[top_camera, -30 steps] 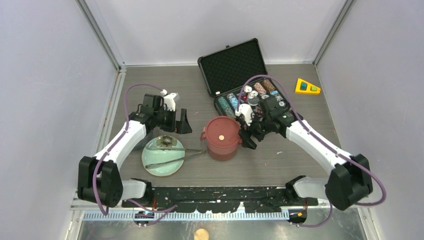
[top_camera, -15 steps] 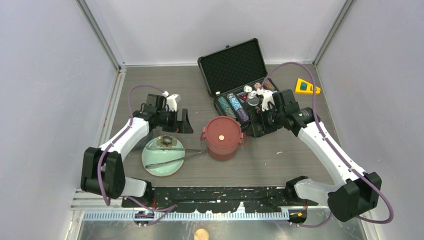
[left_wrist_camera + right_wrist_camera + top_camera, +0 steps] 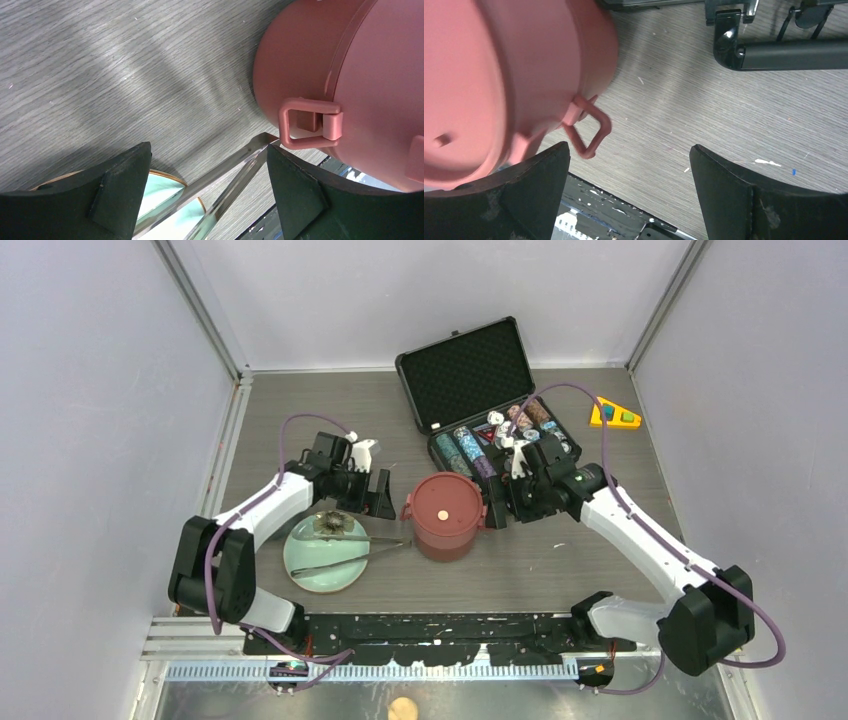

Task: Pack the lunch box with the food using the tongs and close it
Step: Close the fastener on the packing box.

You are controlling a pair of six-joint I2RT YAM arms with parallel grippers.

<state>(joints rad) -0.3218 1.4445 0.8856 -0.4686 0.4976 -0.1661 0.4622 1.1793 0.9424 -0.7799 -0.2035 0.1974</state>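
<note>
Starting from the biggest thing, the table [image 3: 560,560] carries an open black case [image 3: 465,370] in the upper middle of the top view, and the lunch box [image 3: 444,515] stands in the centre with a red lid on it. Left of it lies the plate [image 3: 305,565], the tongs [image 3: 345,552] rest across it, released, and a small dark piece of food [image 3: 329,524] sits at its upper edge. The left gripper [image 3: 368,495] hangs near the upper left of the lunch box and the right gripper [image 3: 503,508] just beside its right side; both are spread wide and hold nothing. I think the danger is a sideways push: a finger catching a side clip [image 3: 589,132] could shift or tip the box, and reaching for the thin tongs could knock them off the plate. Only the top view shows the food. The left wrist view shows that the joined end of the tongs lies close under the other clip [image 3: 310,124].
</note>
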